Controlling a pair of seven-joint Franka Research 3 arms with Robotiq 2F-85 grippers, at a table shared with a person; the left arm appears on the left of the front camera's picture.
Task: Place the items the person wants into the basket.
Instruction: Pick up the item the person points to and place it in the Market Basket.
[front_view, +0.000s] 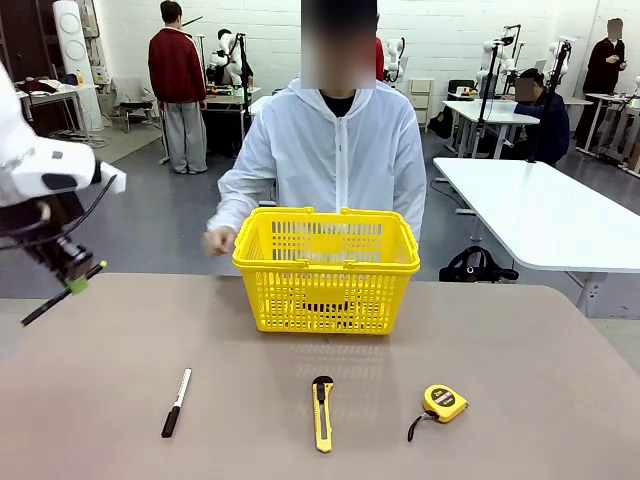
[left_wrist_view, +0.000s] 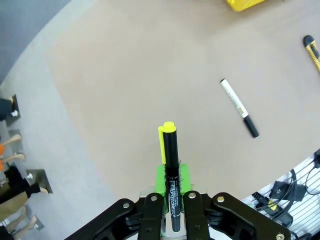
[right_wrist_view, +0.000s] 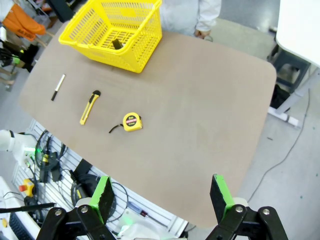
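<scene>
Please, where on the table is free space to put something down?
Bare table lies right of the yellow basket, beyond the tape measure; also left of the basket, beyond the marker. The near row, marker, utility knife, tape measure, is loosely spaced, with bare gaps between.

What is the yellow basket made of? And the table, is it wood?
The basket looks like hard plastic: one even yellow, slightly glossy, with a moulded lattice of slots. The table seems to be a smooth matt laminate, plain beige-brown with no wood grain. What lies under that surface can't be told.
</scene>
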